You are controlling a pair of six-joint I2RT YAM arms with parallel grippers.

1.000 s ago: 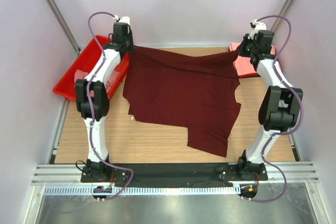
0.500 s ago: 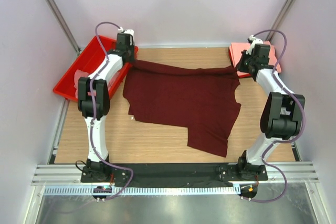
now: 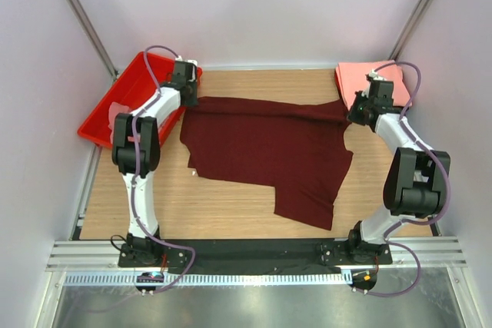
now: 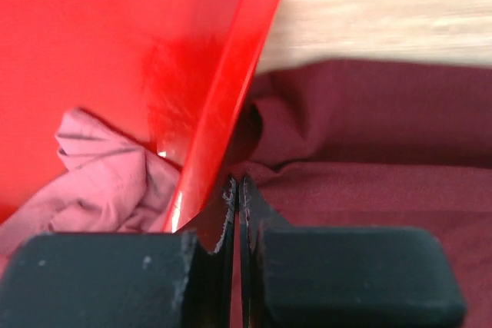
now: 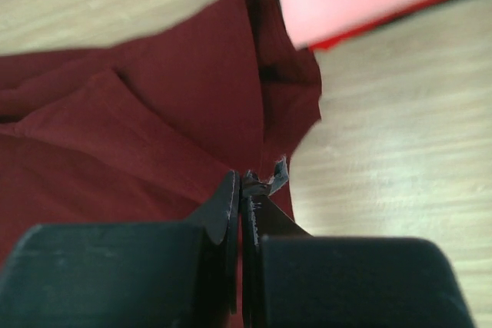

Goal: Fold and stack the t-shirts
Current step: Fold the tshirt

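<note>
The left hand (image 4: 237, 187) and right hand (image 5: 241, 179) each pinch shut on the dark maroon cloth t-shirt (image 3: 269, 147) stretched between them; left of the left hand, a rigid red plastic tray (image 4: 115, 36) half hides a crumpled dusty-pink shirt (image 4: 100, 178).

— What is laid on the wooden table (image 3: 231, 205)?
— A maroon t-shirt (image 3: 269, 144) is spread flat, reaching from the left gripper (image 3: 187, 97) to the right gripper (image 3: 356, 115).
— And further out?
— A red tray (image 3: 127, 86) is set just outside the left gripper; a folded salmon-pink t-shirt (image 3: 361, 78) is laid just behind the right one.
</note>
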